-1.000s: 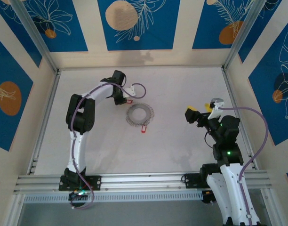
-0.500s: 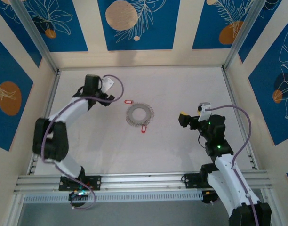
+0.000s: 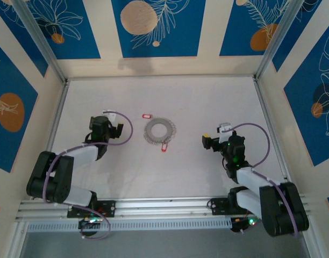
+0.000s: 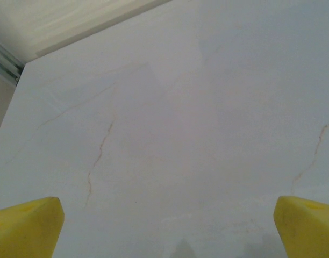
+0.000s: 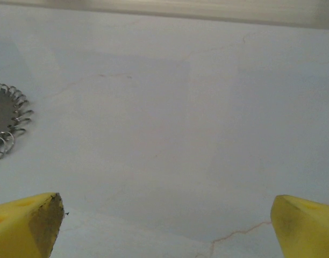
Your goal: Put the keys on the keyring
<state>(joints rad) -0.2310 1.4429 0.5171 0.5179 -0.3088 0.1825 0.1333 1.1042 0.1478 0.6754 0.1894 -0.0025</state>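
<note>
The silvery coiled keyring [image 3: 159, 130] lies flat mid-table; its edge shows at the left of the right wrist view [image 5: 6, 126]. One red tag key [image 3: 147, 115] lies just beyond the ring, right at its rim. Another red key [image 3: 164, 146] rests against the ring's near rim. My left gripper [image 3: 117, 131] sits low, left of the ring, with its yellow fingertips [image 4: 24, 228] wide apart over bare table. To the right of the ring is my right gripper [image 3: 206, 142], its yellow fingertips [image 5: 27, 226] also spread and nothing between them.
The white table [image 3: 207, 102] has fine hairline cracks. Metal rails run along the left [image 3: 54, 123] and right [image 3: 266, 118] edges, with patterned walls beyond. Purple cables [image 3: 127, 129] loop off both wrists.
The left arm has pulled back from the far side of the ring, leaving the red tag key on the table there. Both arms have folded down toward the near edge.
</note>
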